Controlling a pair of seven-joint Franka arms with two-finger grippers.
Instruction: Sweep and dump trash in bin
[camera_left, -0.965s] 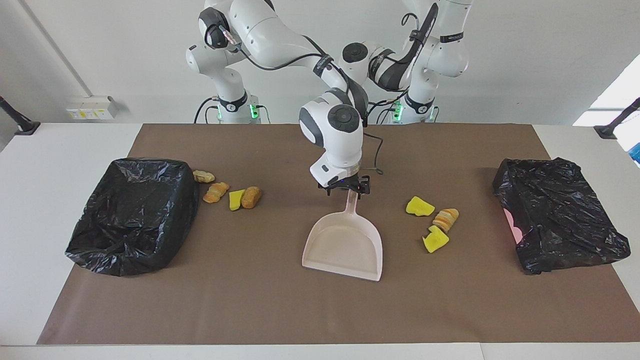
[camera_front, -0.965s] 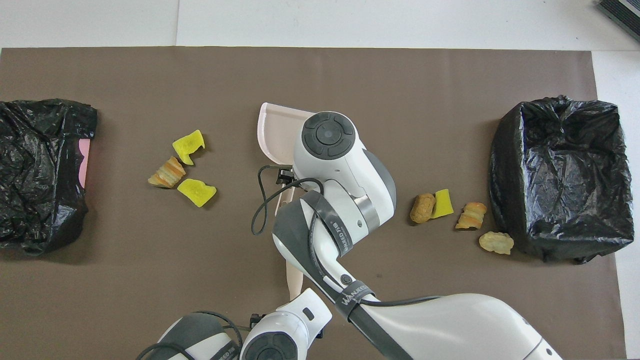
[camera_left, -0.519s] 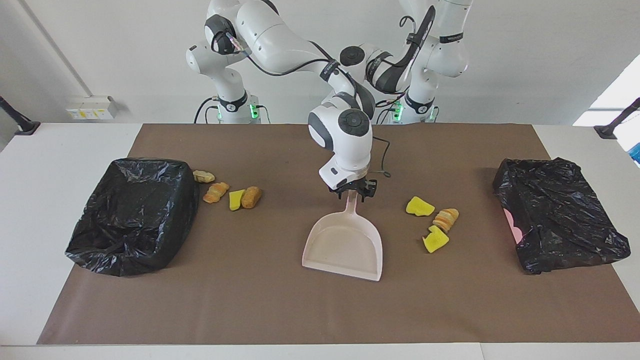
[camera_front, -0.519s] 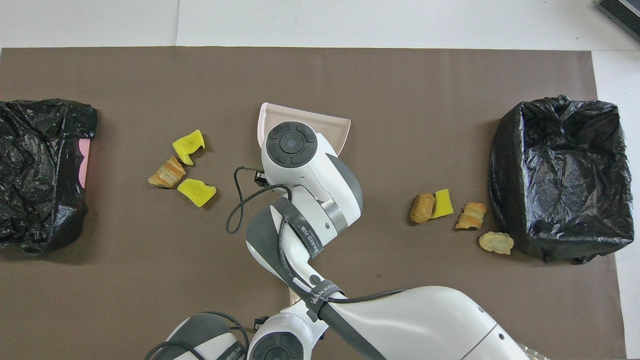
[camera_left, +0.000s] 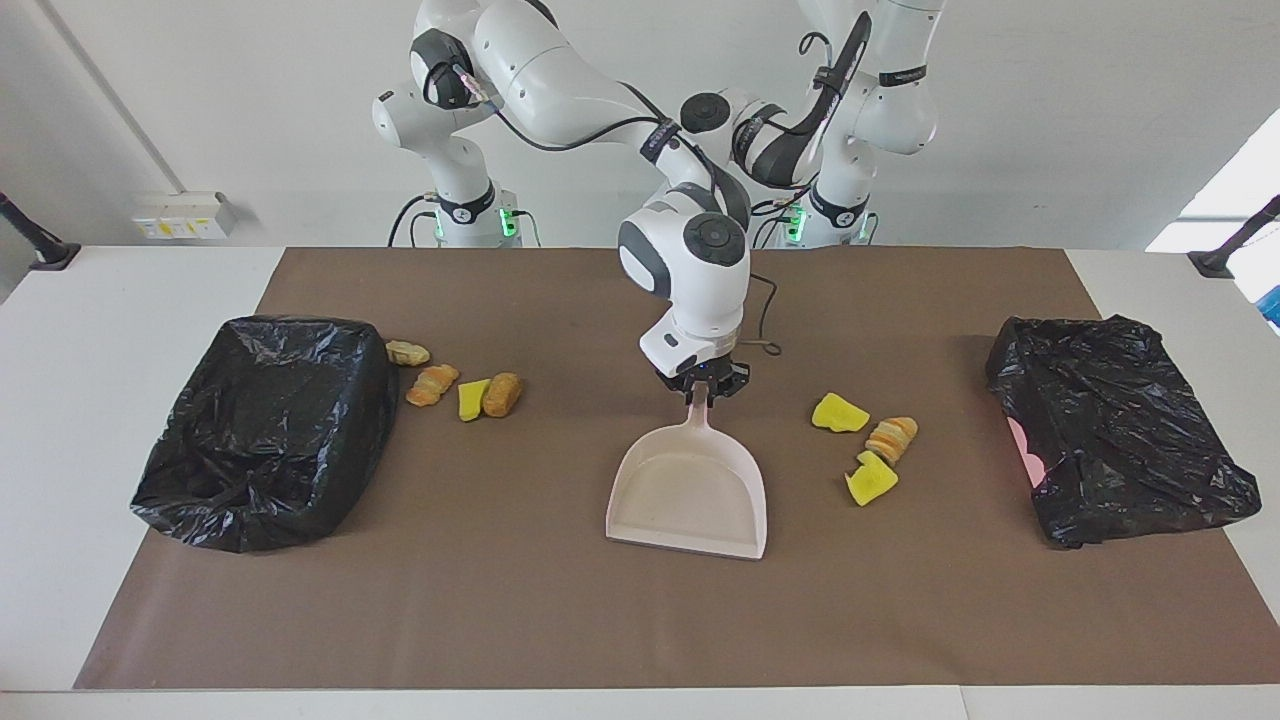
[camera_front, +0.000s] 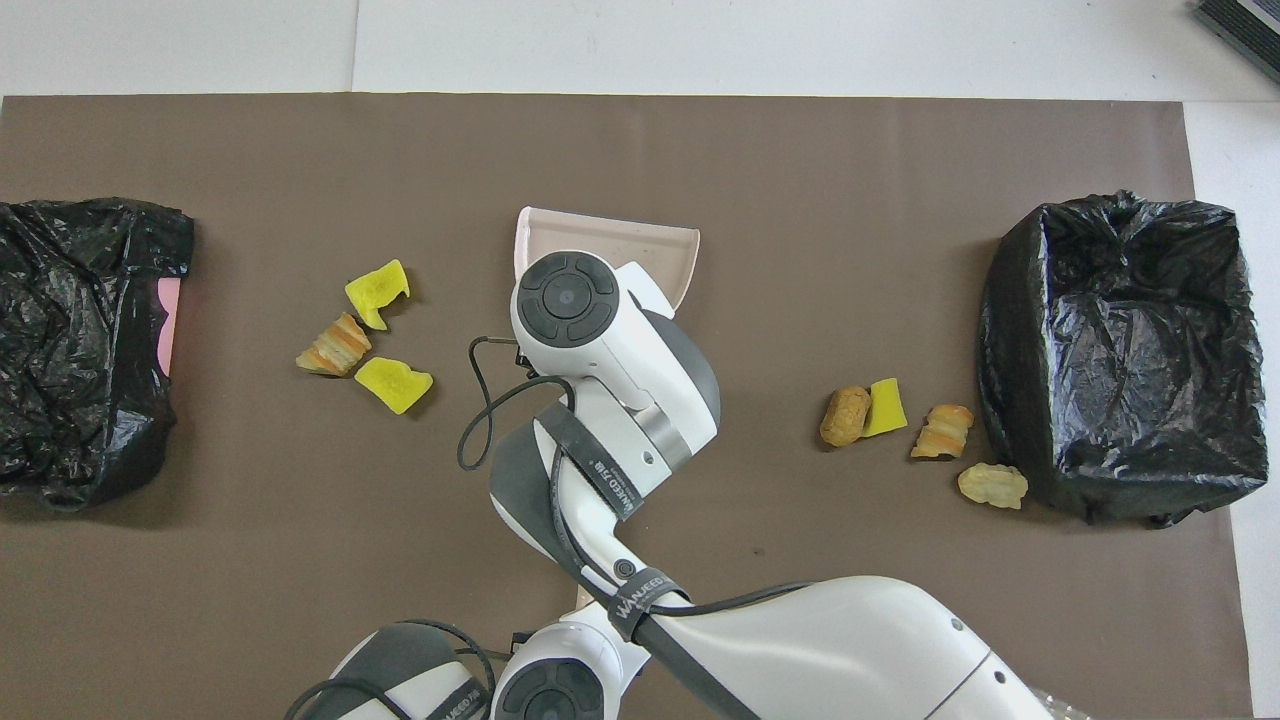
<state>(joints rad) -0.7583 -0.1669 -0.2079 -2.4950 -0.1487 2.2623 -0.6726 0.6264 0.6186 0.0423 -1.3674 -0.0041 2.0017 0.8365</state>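
At the right arm's end of the table, four pieces of trash (camera_left: 433, 385) lie beside a black bin (camera_left: 265, 430), unmoved. At centre, your right gripper (camera_left: 703, 388) has now pinched shut on the dustpan (camera_left: 690, 495) handle. Three more pieces lie toward the left arm's end. Your left gripper (camera_front: 570, 650) has closed too.

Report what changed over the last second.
The right gripper shifted slightly toward the left arm's end of the table and closed on the dustpan handle. The left gripper, hidden under the arms, also closed. Dustpan, trash and bins stayed put.
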